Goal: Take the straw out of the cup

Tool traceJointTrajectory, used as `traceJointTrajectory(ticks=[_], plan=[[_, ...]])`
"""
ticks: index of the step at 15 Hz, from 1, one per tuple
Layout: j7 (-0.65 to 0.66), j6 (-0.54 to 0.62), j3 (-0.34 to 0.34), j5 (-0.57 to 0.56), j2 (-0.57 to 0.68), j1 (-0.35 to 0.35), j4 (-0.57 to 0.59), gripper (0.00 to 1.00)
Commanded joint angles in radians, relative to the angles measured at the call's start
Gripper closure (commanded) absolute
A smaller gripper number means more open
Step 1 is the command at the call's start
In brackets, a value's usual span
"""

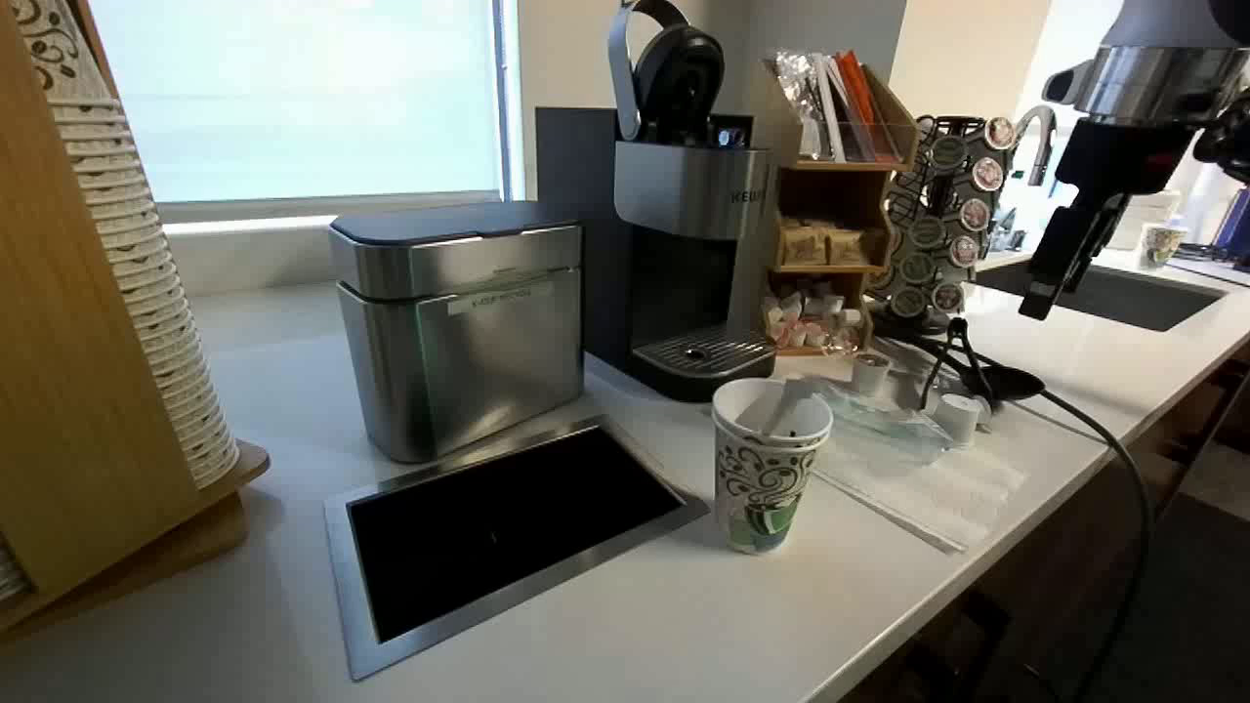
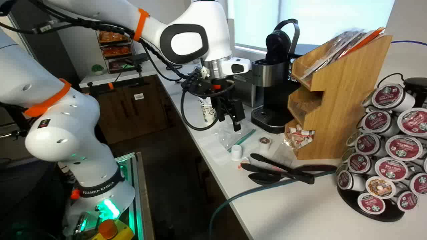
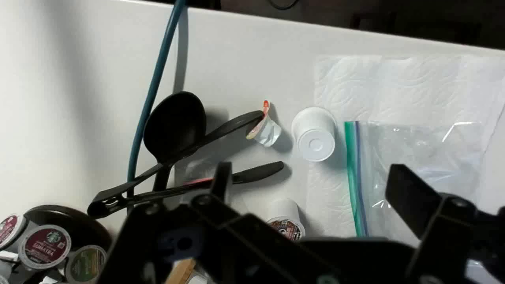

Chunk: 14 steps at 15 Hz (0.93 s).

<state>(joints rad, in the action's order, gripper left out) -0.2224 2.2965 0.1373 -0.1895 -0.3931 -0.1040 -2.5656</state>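
Your tool (image 3: 310, 175) hangs over the surface (image 1: 625, 635), and the wrist view shows you its two fingers (image 3: 410, 193) spread well apart. In an exterior view you can see the cup (image 1: 767, 483) standing upright on the surface, just to the right of a dark metal-framed opening (image 1: 354, 586); your tool is well apart from it, off to the right and higher up. The straw (image 1: 784, 405) is inside the cup: a pale strip leaning toward the right of the far rim, its lower part hidden from you by the cup's wall.

On the far side of the cup stands the coffee machine (image 1: 674, 186), with a steel box (image 1: 479, 361) to its left and a wooden rack (image 1: 845, 166) to its right. Racked coffee pods (image 1: 975, 215) are farther right again. To the right of the cup you have a paper towel (image 1: 967, 498) with a clear plastic bag (image 3: 426, 154) lying on it. In the wrist view a white pod (image 3: 315, 138) stands just left of the bag, at the towel's edge, and black utensils (image 3: 173, 126) lie across one another farther left. A blue-green cable (image 3: 155, 86) runs beside them and over the edge of the surface.
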Motion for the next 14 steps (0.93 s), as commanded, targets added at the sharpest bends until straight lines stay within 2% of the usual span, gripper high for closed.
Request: traceJointTrajectory(ticks=[1, 6, 10, 12, 14], plan=[[-0.001, -0.002, -0.002, 0.001, 0.000, -0.002, 0.001, 0.00], [-0.001, -0.002, -0.002, 0.001, 0.000, -0.002, 0.001, 0.00], [0.085, -0.024, -0.127, -0.066, 0.028, 0.040, 0.089, 0.00], [0.094, -0.064, -0.192, -0.106, 0.039, 0.070, 0.141, 0.00], [0.051, -0.121, -0.236, -0.094, 0.070, 0.127, 0.195, 0.00]])
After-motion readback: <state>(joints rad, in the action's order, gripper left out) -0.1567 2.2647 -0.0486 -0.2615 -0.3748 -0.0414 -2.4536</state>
